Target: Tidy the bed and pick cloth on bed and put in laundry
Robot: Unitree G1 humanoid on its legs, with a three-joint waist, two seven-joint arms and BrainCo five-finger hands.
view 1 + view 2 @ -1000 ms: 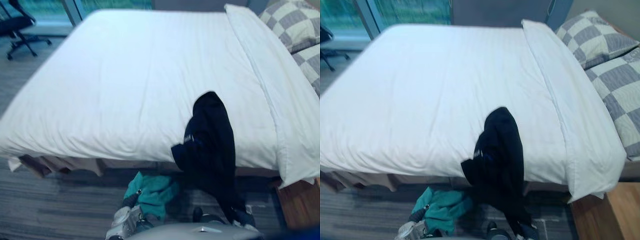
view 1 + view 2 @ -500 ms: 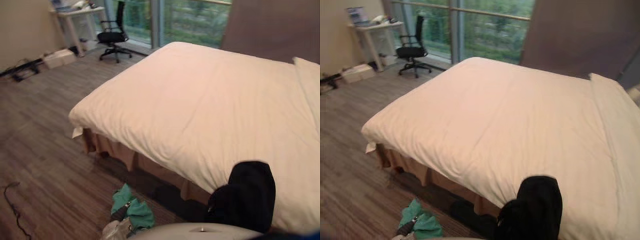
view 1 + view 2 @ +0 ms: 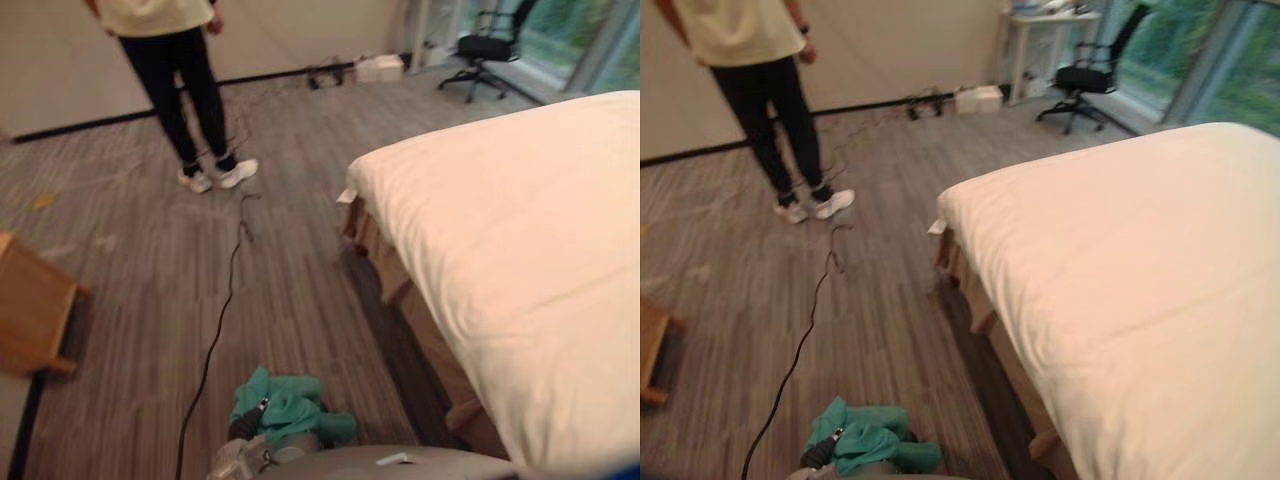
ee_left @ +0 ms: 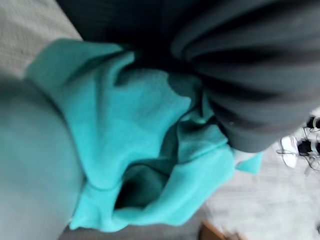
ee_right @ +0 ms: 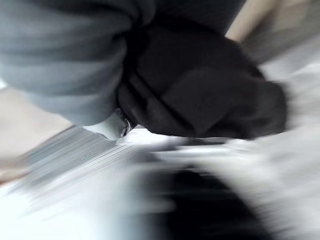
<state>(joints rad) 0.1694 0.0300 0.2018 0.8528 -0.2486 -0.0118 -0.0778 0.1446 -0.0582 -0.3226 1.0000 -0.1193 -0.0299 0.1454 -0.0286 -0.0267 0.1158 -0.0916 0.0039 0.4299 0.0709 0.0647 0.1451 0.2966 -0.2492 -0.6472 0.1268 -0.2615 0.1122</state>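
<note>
Left hand (image 3: 240,455) is clutching teal cloth (image 3: 292,410), lower centre. Black cloth (image 5: 200,90) is bunching against right hand (image 5: 70,70); can't tell its grip. Person (image 3: 170,60) is standing upper left.

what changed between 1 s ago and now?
Mostly the camera swung to the robot's left: the bed now sits at the right, with a person standing ahead at left. The black cloth, draped over the bed edge before, is now bunched against the right robot hand. Unchanged: the teal cloth is still bunched at the left robot hand.
</note>
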